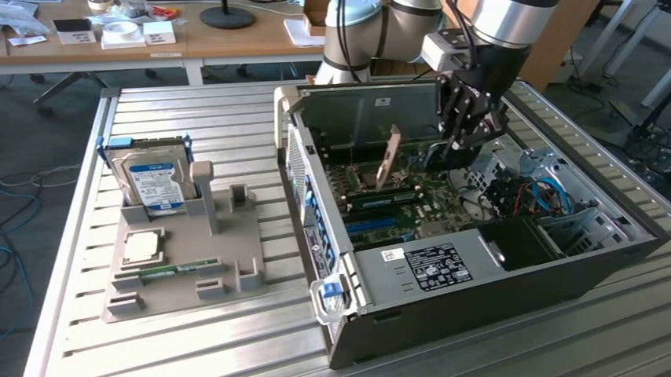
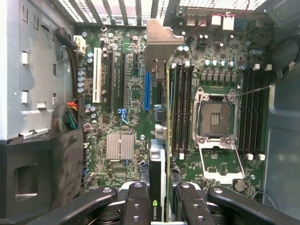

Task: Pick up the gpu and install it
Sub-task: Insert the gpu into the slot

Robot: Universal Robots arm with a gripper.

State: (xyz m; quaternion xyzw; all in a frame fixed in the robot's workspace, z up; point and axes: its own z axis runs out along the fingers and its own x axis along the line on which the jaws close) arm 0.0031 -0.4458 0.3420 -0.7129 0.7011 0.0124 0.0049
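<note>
The gpu (image 2: 159,173) is a thin dark card seen edge-on between my fingers (image 2: 137,206), with a green logo near them and its pale metal bracket (image 2: 159,44) at the far end. My gripper (image 2: 159,208) is shut on it. In the exterior view the gripper (image 1: 461,148) reaches down into the open computer case (image 1: 461,267). There the gpu's pale bracket (image 1: 390,157) stands tilted over the motherboard. The card hangs just beside the blue slot (image 2: 147,91); whether it touches a slot I cannot tell.
Inside the case lie an open CPU socket (image 2: 216,117), memory slots (image 2: 180,108), a small heatsink (image 2: 120,146) and cable bundles (image 1: 529,196). On the exterior view's left, a grey fixture (image 1: 236,259) on the slatted table holds a hard drive (image 1: 152,181), a CPU (image 1: 141,245) and a RAM stick (image 1: 173,271).
</note>
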